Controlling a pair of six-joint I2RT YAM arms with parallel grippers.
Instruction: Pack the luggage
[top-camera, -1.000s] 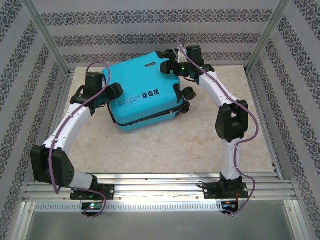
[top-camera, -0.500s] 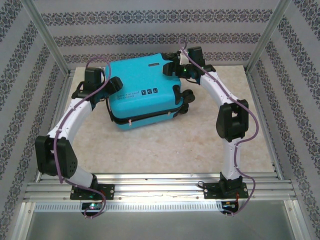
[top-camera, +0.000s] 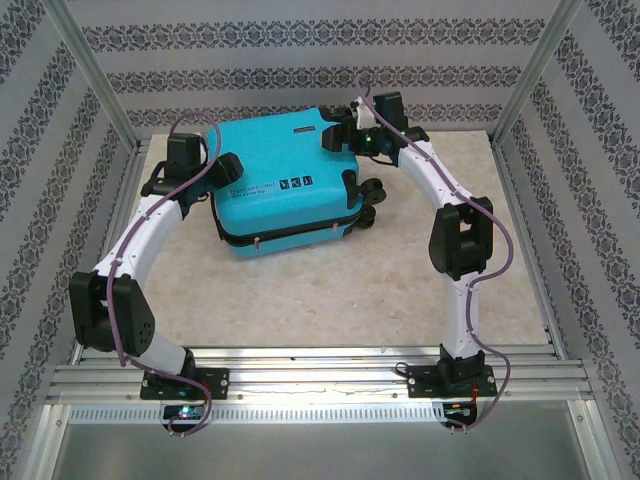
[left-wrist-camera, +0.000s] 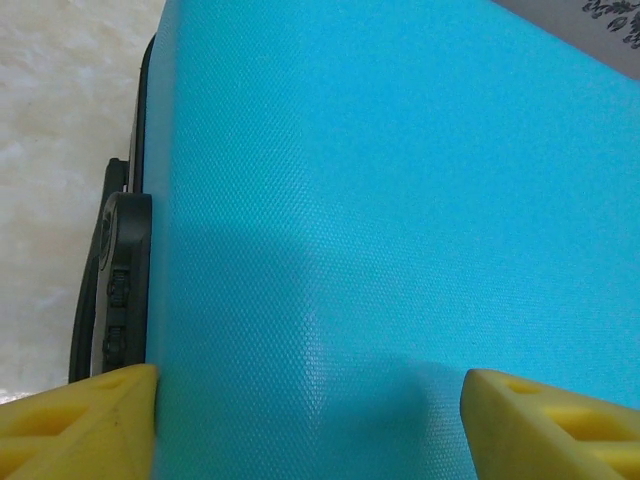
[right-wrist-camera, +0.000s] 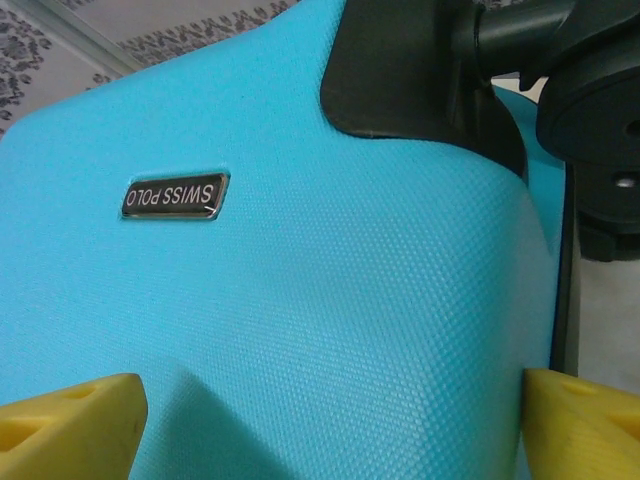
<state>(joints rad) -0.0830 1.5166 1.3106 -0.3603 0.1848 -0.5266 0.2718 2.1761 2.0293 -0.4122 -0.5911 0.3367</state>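
Observation:
The luggage (top-camera: 285, 195) is a turquoise hard-shell suitcase lying shut and flat at the back middle of the table, its black zipper band facing the near side. My left gripper (top-camera: 228, 168) rests on its left edge, open. In the left wrist view the yellow fingertips (left-wrist-camera: 80, 425) stand wide apart over the textured shell (left-wrist-camera: 380, 200). My right gripper (top-camera: 343, 132) sits at the far right corner, also open. In the right wrist view its fingertips (right-wrist-camera: 70, 425) straddle the shell (right-wrist-camera: 330, 300) below a "SWISS POLO" nameplate (right-wrist-camera: 175, 195).
Black wheels (top-camera: 372, 195) stick out on the suitcase's right side. The beige marbled table (top-camera: 330, 290) stretches toward me. Patterned walls and metal frame posts (top-camera: 95, 75) enclose the space, with an aluminium rail (top-camera: 320, 375) by the arm bases.
The suitcase has slid a little back and left and now lies flatter. My left arm has shifted slightly back with it; the right gripper stayed at the far corner.

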